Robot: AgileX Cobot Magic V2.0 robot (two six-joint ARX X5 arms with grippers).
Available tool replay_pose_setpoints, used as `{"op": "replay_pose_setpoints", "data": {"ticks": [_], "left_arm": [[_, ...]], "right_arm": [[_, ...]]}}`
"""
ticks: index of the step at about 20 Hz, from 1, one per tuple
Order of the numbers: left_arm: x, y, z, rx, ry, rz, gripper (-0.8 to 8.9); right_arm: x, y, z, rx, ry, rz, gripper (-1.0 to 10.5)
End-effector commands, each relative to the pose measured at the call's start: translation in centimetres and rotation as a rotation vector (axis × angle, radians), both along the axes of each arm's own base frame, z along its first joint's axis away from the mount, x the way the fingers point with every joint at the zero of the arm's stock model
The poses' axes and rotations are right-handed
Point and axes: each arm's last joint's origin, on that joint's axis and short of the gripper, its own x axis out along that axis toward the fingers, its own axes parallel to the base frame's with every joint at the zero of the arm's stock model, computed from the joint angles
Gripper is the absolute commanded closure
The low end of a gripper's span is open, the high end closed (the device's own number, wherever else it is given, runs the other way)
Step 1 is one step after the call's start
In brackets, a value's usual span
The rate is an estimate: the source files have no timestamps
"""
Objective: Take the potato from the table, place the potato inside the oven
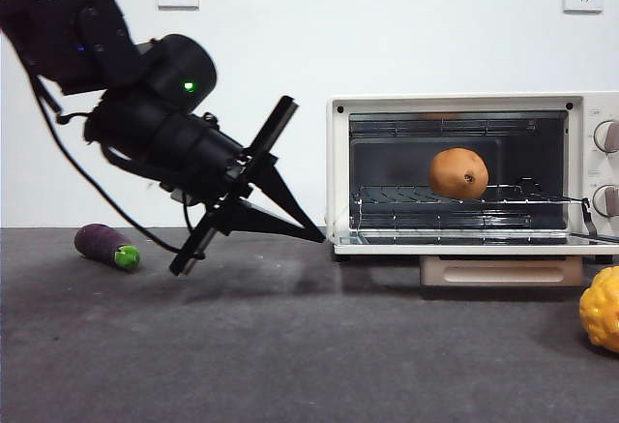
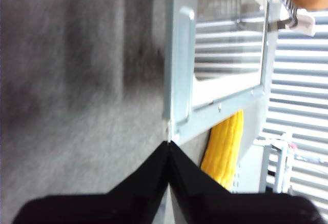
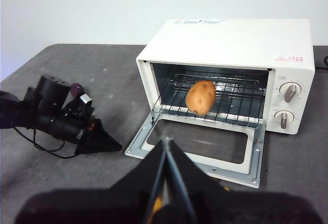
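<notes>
The orange-brown potato (image 1: 458, 172) lies on the wire rack inside the cream-white oven (image 1: 455, 102), whose door (image 1: 484, 246) hangs open and flat. The right wrist view shows the potato (image 3: 200, 97) on the rack in the oven (image 3: 230, 39). My left gripper (image 1: 322, 237) is shut and empty, its tip low beside the left corner of the oven door; its own view shows the tip (image 2: 168, 144) right at the door's corner (image 2: 179, 80). My right gripper (image 3: 165, 142) is shut, held high in front of the oven, outside the front view.
A purple eggplant (image 1: 106, 246) lies on the dark grey table (image 1: 290, 346) at the left, behind the left arm. A bumpy yellow lump (image 1: 602, 307) sits at the right edge, in front of the oven. Two knobs (image 1: 607, 136) are on the oven's right side.
</notes>
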Motion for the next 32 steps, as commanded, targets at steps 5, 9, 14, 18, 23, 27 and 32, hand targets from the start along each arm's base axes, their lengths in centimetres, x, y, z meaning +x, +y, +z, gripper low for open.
{"op": "replay_pose_setpoints", "data": {"ticks": [5, 9, 14, 18, 23, 27, 32], "left_arm": [[-0.1, -0.3, -1.2, 0.100, 0.039, 0.104, 8.21], [-0.2, -0.2, -1.3, 0.120, 0.043, 0.120, 8.21], [-0.3, -0.3, -1.3, 0.115, 0.050, 0.110, 8.21], [-0.3, -0.3, -1.3, 0.120, 0.058, 0.109, 8.21], [-0.4, -0.6, -1.4, 0.113, 0.074, 0.116, 8.21], [-0.6, -1.2, -2.1, 0.110, 0.088, 0.100, 8.21], [-0.5, -1.6, -3.0, 0.097, 0.120, 0.087, 8.21]], "right_arm": [[-0.1, -0.1, 0.0, -0.012, -0.002, 0.003, 9.5], [-0.1, -0.1, 0.0, -0.021, -0.005, 0.006, 9.5], [-0.1, -0.1, 0.0, -0.028, -0.009, 0.008, 9.5], [-0.1, -0.1, 0.0, -0.028, -0.008, 0.009, 9.5], [-0.1, -0.1, 0.0, -0.030, -0.011, 0.010, 9.5], [-0.1, -0.1, 0.0, -0.032, -0.015, 0.010, 9.5], [-0.1, -0.1, 0.0, -0.034, -0.011, 0.011, 9.5]]}}
